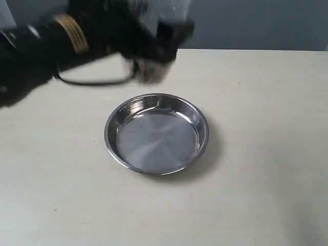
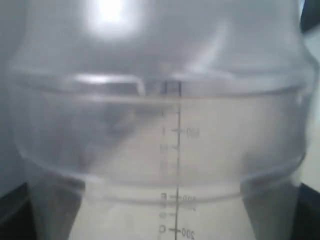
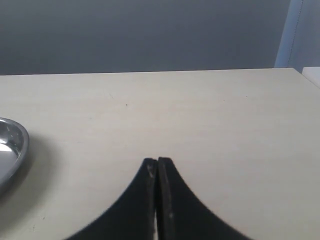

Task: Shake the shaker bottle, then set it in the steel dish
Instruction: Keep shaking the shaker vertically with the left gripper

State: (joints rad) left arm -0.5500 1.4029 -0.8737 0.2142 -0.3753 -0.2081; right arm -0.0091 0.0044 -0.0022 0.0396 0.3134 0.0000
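Note:
The shaker bottle (image 2: 160,115) fills the left wrist view, clear with printed measure marks and a frosted shoulder. My left gripper (image 2: 160,205) is shut on it, and its dark fingers (image 2: 12,212) show at both sides of the bottle. In the exterior view the left gripper (image 1: 161,43) is a motion-blurred dark shape in the air behind the steel dish (image 1: 157,102). The bottle (image 1: 154,72) is smeared there, so I cannot make out any grains. The round, shiny dish holds nothing. My right gripper (image 3: 157,162) is shut on nothing, well above the table to the right of the dish rim (image 3: 20,145).
A black cable (image 1: 92,82) hangs under the left arm (image 1: 46,46), high above the table. The pale table (image 1: 266,154) runs back to a far edge against a grey wall (image 3: 150,30).

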